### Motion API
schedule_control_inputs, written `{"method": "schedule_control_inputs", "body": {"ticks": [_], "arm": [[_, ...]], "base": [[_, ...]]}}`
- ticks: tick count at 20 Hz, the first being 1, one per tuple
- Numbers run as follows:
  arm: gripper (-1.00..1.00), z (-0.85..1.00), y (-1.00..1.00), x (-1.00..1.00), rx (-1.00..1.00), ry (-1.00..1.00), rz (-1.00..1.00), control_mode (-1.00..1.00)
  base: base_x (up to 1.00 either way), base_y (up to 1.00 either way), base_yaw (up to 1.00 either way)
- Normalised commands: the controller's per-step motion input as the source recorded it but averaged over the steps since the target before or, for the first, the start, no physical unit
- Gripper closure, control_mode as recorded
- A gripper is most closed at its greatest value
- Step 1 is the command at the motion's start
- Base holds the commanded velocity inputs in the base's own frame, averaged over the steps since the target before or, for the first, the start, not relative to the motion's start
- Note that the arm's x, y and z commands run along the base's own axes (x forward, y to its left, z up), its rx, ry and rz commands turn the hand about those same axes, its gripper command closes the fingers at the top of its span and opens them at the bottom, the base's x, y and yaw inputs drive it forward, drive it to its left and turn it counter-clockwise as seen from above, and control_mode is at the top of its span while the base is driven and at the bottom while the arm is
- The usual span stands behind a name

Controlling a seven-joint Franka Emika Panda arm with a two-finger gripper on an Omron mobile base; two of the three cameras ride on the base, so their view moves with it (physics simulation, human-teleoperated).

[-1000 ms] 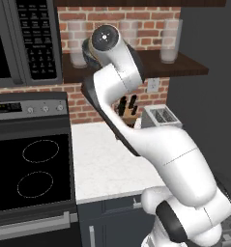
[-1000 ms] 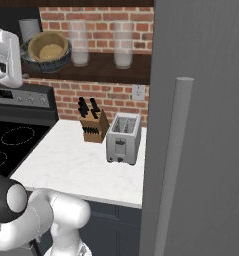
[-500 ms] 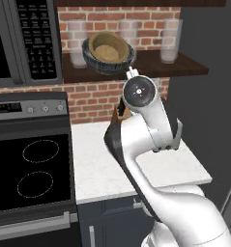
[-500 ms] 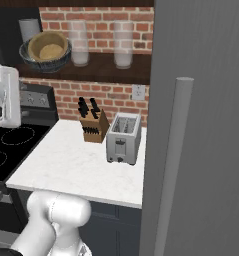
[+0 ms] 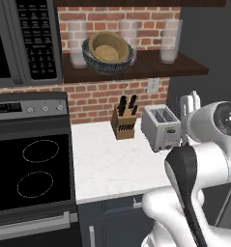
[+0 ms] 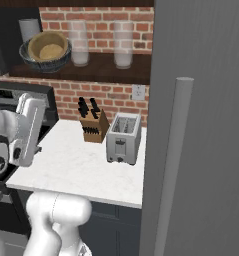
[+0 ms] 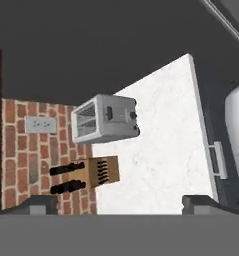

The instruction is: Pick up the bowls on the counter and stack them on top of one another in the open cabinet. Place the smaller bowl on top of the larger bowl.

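Smaller bowl (image 5: 106,49): tan wood, shallow, nested inside the larger bowl, tipped a little so its inside faces the room.
Larger bowl (image 5: 108,61): dark grey-blue, wider, standing on the open cabinet under the wooden one; seen again from my right base view (image 6: 45,59).
Open cabinet (image 5: 151,67): dark brown board, red brick behind it; the stacked bowls sit toward its left part, near the microwave.
Glass jars (image 5: 171,41): clear, upright on the same board, behind and to the right of the bowls.
Counter (image 5: 112,164): white marble-look slab over navy fronts.
Knife block (image 5: 124,124): wooden, black handles up, at the back of the counter against the brick.
Toaster (image 5: 160,127): silver, just beside the knife block, on its right.
Stovetop (image 5: 32,171): black glass, left of the counter.
Microwave (image 5: 22,41): black, left of the shelf.
My gripper (image 7: 120,202): fingers spread wide, nothing between them, looking down on the toaster and knife block from well above the counter.
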Motion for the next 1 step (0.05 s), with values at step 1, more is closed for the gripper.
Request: {"method": "schedule_control_inputs", "body": {"ticks": [1], "arm": [[-1.0,-1.0,-1.0,-0.66,0.17,-0.08,0.0,-1.0]], "base": [[0.0,0.0,0.0]]}}
